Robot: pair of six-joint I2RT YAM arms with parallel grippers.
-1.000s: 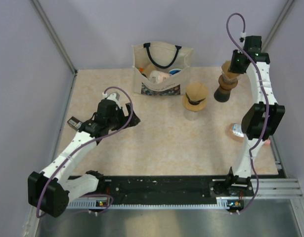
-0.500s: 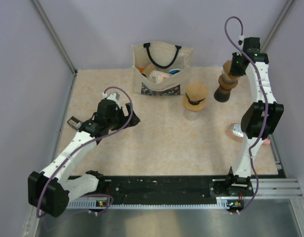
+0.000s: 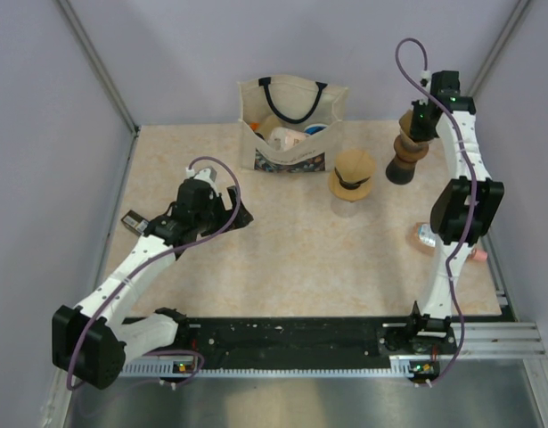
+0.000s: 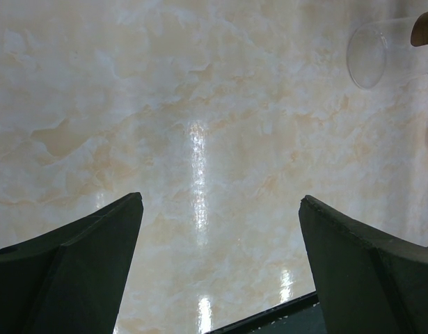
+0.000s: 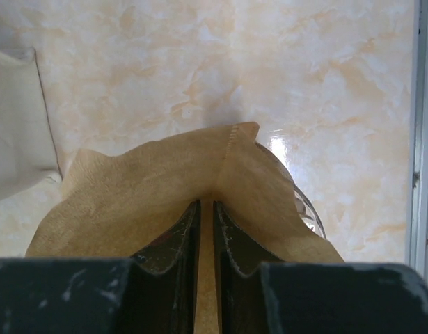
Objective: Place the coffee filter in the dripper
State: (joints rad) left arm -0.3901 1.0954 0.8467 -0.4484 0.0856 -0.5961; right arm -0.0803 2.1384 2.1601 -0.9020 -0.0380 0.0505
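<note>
Two grippers: left gripper (image 4: 220, 200) released, right gripper (image 5: 207, 205) grasping.
right gripper, state: fingers drawn almost together, clamped on a fold of the coffee filter (image 5: 158, 177).
coffee filter, place: the pinched fold lies between the fingers; the tan sheet fans out ahead of the fingertips and to both sides of them.
shiny rim (image 5: 305, 207): curved, just right of the fingertips and under the paper; what it belongs to cannot be told.
dripper (image 3: 402, 162): glass-topped, hourglass-shaped, directly under the right hand.
bottle (image 3: 425, 234): lying behind the hand, beside the right arm's elbow; partly hidden.
left gripper, state: jaws spread wide, nothing between them, over the bare table top (image 4: 200, 104).
glass cup (image 4: 370, 52): ahead and right of the left gripper, well apart.
</note>
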